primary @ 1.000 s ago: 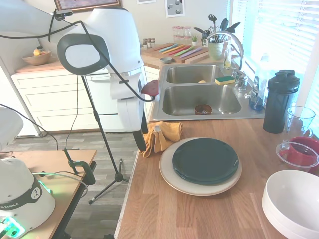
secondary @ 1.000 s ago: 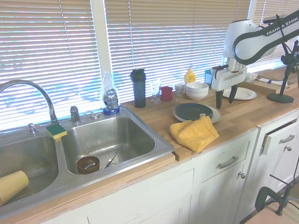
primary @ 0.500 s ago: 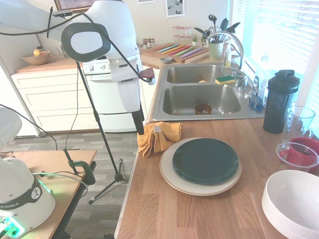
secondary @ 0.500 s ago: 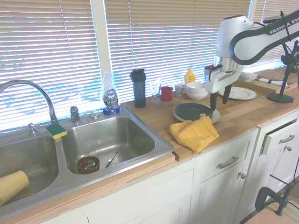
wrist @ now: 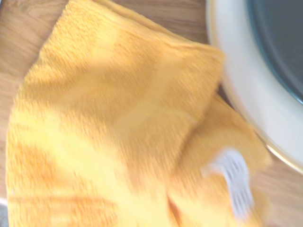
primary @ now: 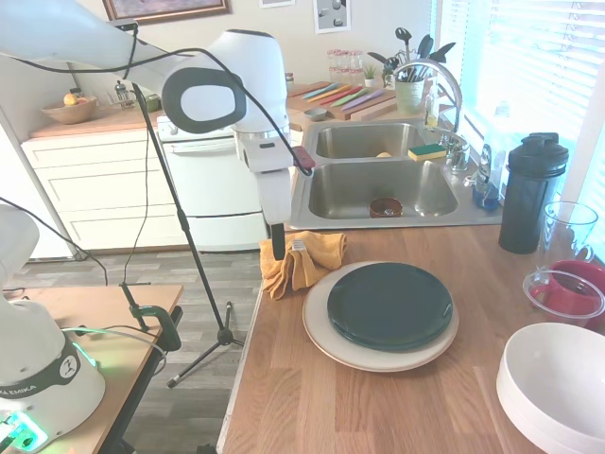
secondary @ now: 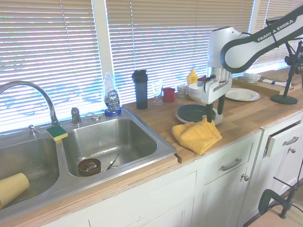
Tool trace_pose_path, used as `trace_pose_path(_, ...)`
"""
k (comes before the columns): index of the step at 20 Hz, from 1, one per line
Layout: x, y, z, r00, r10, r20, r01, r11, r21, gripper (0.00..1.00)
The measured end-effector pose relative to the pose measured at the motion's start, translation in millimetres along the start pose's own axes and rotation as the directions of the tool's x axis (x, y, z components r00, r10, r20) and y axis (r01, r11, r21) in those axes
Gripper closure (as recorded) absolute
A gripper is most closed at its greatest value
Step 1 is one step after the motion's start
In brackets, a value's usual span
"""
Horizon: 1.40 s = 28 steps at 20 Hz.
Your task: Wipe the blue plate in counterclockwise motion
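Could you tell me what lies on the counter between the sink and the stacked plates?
A crumpled yellow cloth lies between the sink and the beige plate bearing the blue plate; the second exterior view shows it best. The gripper hangs above the cloth.

The arm was glossy white, built of rounded, bulbous segments. A dark grey ring outlined an oval white cap on its big joint. Black cables ran along the upper link and looped down past the wrist. A small dark red piece sat at the side of the wrist. The gripper ended in slim black fingers. In the second exterior view, white lettering reading "EMIKA" ran along a dark band on the white link.
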<state>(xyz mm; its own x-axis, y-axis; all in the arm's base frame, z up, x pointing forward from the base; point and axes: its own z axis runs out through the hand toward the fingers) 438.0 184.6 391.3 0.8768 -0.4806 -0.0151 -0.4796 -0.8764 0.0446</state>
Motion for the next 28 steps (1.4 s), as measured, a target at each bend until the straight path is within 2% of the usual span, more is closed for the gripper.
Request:
trace_pose_path(7,43.1,-20.6,34.9,0.992,-0.037,0.119,0.035,0.999,0.019,0.00)
trace_pose_path(11,53.0,-26.3,47.9,0.979,-0.108,0.173,0.101,0.994,0.046,0.00)
trace_pose_path(15,52.1,-26.6,48.4,0.968,-0.166,0.188,0.155,0.985,0.070,0.00)
trace_pose_path(19,50.8,-27.4,47.6,0.966,-0.178,0.188,0.167,0.983,0.076,0.00)
trace_pose_path(20,50.5,-27.3,47.5,0.965,-0.181,0.187,0.170,0.983,0.076,1.00)
trace_pose_path(28,39.2,-24.6,44.8,0.964,-0.200,0.178,0.189,0.979,0.074,1.00)
